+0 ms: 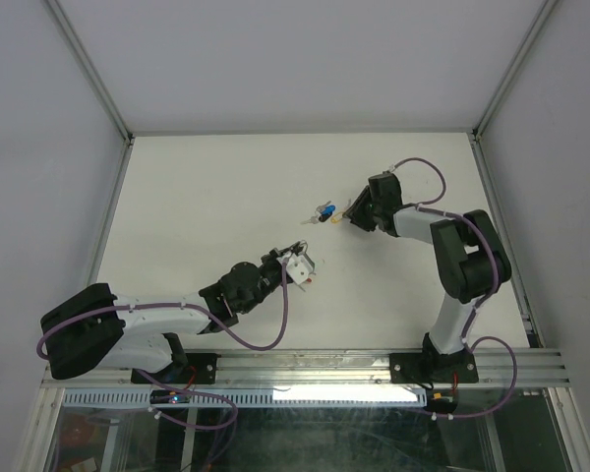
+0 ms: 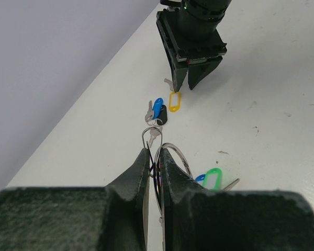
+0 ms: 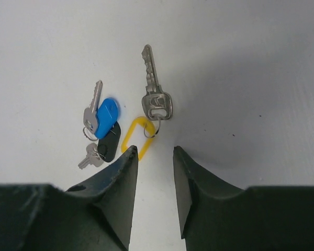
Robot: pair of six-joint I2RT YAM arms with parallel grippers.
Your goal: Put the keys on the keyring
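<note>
- My left claw (image 2: pixel 154 152) is pinched shut on the thin wire keyring (image 2: pixel 152 134), near the middle of the table (image 2: pixel 261 104). The ring's loop juts out past the fingertips toward the loose keys. I judge this grip is meant to steady the ring for threading.
- A green tag (image 2: pixel 213 178) shows just right of that claw and appears to hang from the ring.
- My right claw (image 3: pixel 154 154) sits low over the table, jaws parted and holding nothing. The yellow-tagged key (image 3: pixel 156 99) lies flat just beyond its tips, lined up for a pickup.
- The blue-tagged key (image 3: pixel 105 111) and dark-tagged key (image 3: pixel 111 141) lie bunched together just left of the yellow one, between the two claws.
</note>
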